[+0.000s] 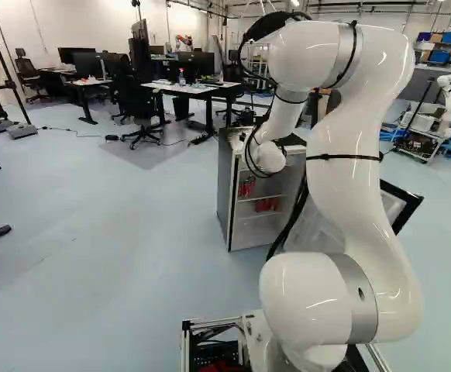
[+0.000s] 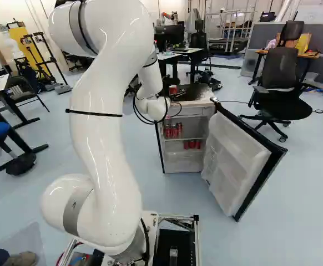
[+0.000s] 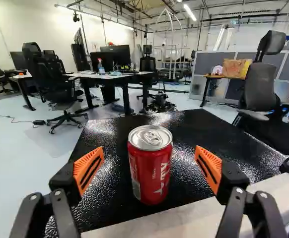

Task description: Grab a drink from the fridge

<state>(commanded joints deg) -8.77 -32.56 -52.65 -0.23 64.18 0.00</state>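
Note:
In the right base view my gripper [image 2: 176,95] is mostly hidden beyond the white wrist, above the fridge. The wrist view has the gripper [image 3: 149,166] open, its orange pads wide apart. A red drink can [image 3: 151,171] stands upright between and slightly ahead of the fingers, touching neither pad. It rests on the black top [image 3: 194,134] of the fridge. The same can shows small in the right base view. Below, the fridge [image 2: 185,115] stands open, with several red cans [image 2: 173,131] on an upper shelf and more red cans [image 2: 192,144] lower down.
The open fridge door [image 2: 242,160] juts out to the right of the fridge in the right base view. An office chair [image 2: 281,91] stands beyond it. Desks with monitors [image 1: 191,89] are behind the fridge. Another robot [image 1: 450,101] stands at the far right of the left base view.

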